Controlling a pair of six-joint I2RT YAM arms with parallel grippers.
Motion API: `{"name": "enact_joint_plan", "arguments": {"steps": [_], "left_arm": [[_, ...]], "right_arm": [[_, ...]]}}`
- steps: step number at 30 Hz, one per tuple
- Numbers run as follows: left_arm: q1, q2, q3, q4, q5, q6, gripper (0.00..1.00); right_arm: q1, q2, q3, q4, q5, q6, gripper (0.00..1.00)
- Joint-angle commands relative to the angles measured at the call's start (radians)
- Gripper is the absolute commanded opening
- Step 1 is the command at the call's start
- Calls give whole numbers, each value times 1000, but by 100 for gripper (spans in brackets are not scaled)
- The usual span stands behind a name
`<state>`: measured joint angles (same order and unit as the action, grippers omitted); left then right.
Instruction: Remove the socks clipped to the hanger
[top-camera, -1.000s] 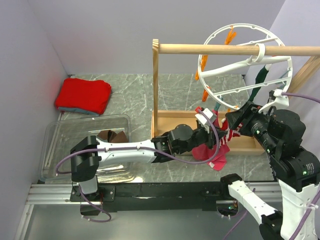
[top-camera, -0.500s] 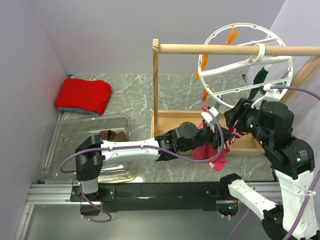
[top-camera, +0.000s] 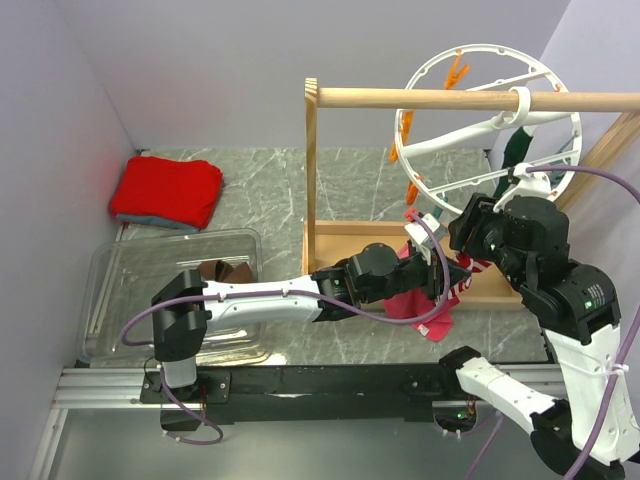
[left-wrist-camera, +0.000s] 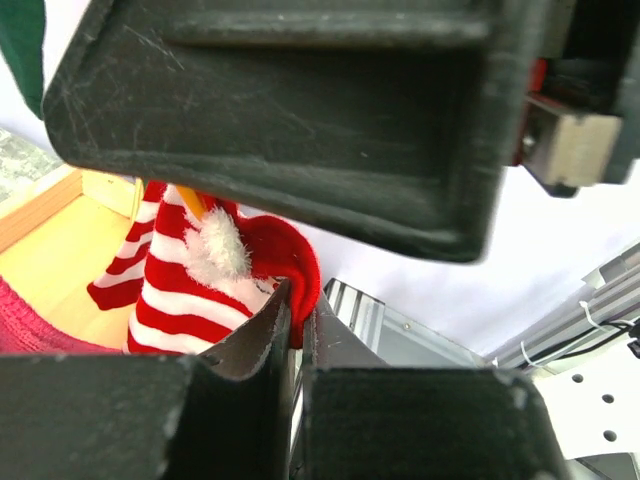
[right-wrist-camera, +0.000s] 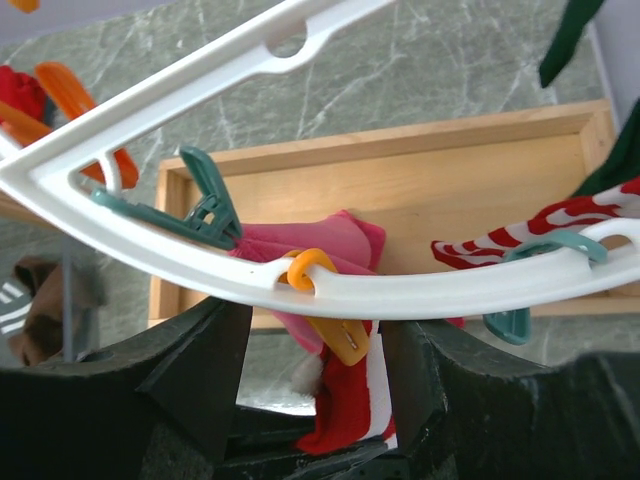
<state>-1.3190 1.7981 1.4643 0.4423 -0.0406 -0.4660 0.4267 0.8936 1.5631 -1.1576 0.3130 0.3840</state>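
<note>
The white ring hanger (top-camera: 495, 120) hangs from a wooden rail. In the right wrist view an orange clip (right-wrist-camera: 342, 337) on the ring (right-wrist-camera: 420, 292) holds a red-and-white striped sock (right-wrist-camera: 352, 400). My right gripper (right-wrist-camera: 315, 335) is open, one finger on each side of that clip, just under the ring; in the top view it (top-camera: 468, 232) is at the ring's lower edge. My left gripper (left-wrist-camera: 297, 300) is shut on the red edge of the striped sock (left-wrist-camera: 180, 290), just below the right gripper. A second striped sock (right-wrist-camera: 560, 222) hangs from a teal clip (right-wrist-camera: 508, 325). A dark green sock (top-camera: 518, 150) hangs further back.
A pink cloth (right-wrist-camera: 310, 250) hangs from a teal clip over the wooden base tray (right-wrist-camera: 400, 170) under the ring. The wooden rail frame (top-camera: 440, 98) crosses in front of the hanger. A clear plastic bin (top-camera: 130, 270) and a folded red cloth (top-camera: 167, 192) are at the left.
My left gripper has moved right and closed on the striped sock. My right gripper has moved slightly down at the ring, and the hanger has tilted slightly.
</note>
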Motion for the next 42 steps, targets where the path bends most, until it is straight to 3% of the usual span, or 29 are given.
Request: {"name": "enact_joint_plan", "arguments": {"steps": [1, 8, 21, 23, 24, 28, 36, 42], "left_arm": [[-9, -5, 37, 16, 24, -19, 1], [-11, -9, 30, 10, 33, -33, 1], [-11, -20, 8, 4, 33, -45, 1], [-11, -25, -1, 3, 33, -51, 1], [-11, -26, -7, 4, 33, -52, 1], [-11, -48, -50, 16, 33, -66, 1], [-11, -85, -87, -23, 31, -82, 1], [-9, -227, -266, -89, 10, -111, 1]], "right_arm": [[21, 14, -8, 10, 98, 0, 61], [35, 1, -40, 41, 136, 10, 58], [35, -19, -89, 98, 149, 18, 41], [34, -31, -104, 113, 149, 16, 36], [34, -39, -109, 118, 150, 16, 26], [35, -62, -146, 151, 144, 18, 1], [34, -85, -212, 214, 111, 30, 0], [35, -107, -239, 225, 81, 32, 0]]}}
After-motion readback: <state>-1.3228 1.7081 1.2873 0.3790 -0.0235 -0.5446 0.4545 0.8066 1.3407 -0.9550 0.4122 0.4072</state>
